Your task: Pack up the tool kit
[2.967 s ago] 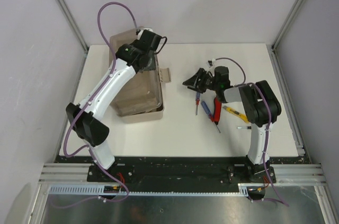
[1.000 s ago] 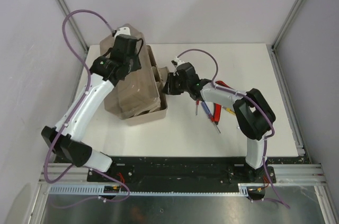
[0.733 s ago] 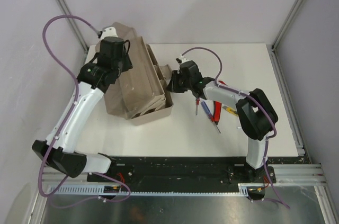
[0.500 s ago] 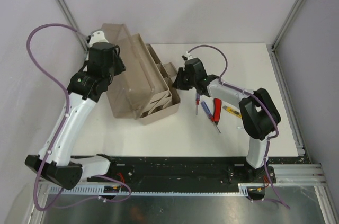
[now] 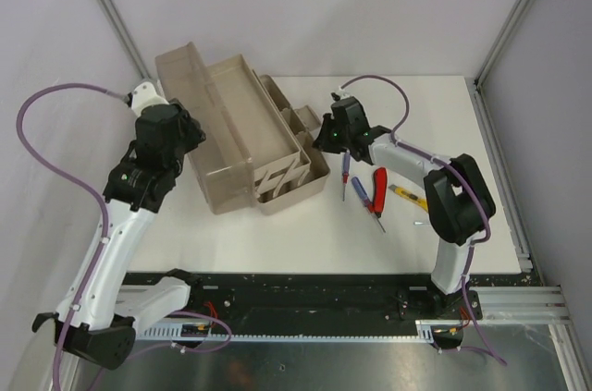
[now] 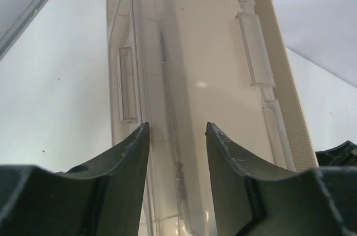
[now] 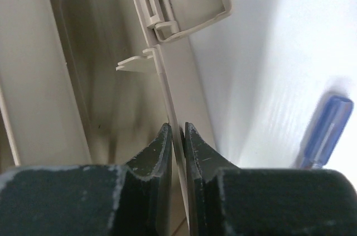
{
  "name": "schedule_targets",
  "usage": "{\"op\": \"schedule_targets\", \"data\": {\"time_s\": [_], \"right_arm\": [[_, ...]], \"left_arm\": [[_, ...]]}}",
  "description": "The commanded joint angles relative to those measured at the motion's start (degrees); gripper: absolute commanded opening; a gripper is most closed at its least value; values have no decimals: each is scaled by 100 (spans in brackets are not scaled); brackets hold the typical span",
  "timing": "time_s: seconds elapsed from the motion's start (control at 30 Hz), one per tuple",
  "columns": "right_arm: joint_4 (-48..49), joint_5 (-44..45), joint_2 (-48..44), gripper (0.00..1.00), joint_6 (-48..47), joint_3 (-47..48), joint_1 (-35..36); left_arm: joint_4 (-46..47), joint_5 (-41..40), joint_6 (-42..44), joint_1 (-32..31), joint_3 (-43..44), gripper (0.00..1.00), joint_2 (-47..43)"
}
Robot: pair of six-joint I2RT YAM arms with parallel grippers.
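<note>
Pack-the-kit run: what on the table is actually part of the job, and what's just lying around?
Job:
- toolbox, open
- blue-handled screwdriver
- red-handled tool
- yellow-handled tool

Not the job:
- purple cables, part of the rig
- small grey bit, too small to identify

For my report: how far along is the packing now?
Done: the box is open, lid swung back, trays spread. In hand: the left end effector is open beside the lid, the right end effector pinches the front wall. Left: the screwdriver, pliers and yellow tool lie on the table, unpacked.
</note>
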Motion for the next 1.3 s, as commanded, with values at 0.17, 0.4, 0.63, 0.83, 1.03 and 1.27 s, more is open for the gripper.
{"op": "schedule_targets", "data": {"time_s": [0.17, 0.4, 0.63, 0.83, 1.03, 1.27], "right_arm": [[-918, 1128, -286, 11, 115, -307, -534], [-722, 824, -260, 12, 145, -395, -620], [-471, 273, -98, 13, 23, -396, -661], [-401, 47, -25, 14, 26, -393, -674], [-355, 31, -15, 14, 30, -399, -695], [-363, 63, -23, 14, 22, -396, -704]], "left_arm": [[-328, 412, -238, 105, -1236, 53, -280], [752, 648, -236, 184, -1858, 55, -441], [2259, 1040, -230, 251, -2917, 58, -895], [2502, 1054, -242, 314, -3226, 63, -1192], [2607, 1427, -318, 336, -3256, 69, -1055], [2685, 1972, -468, 361, -3225, 82, -916]]}}
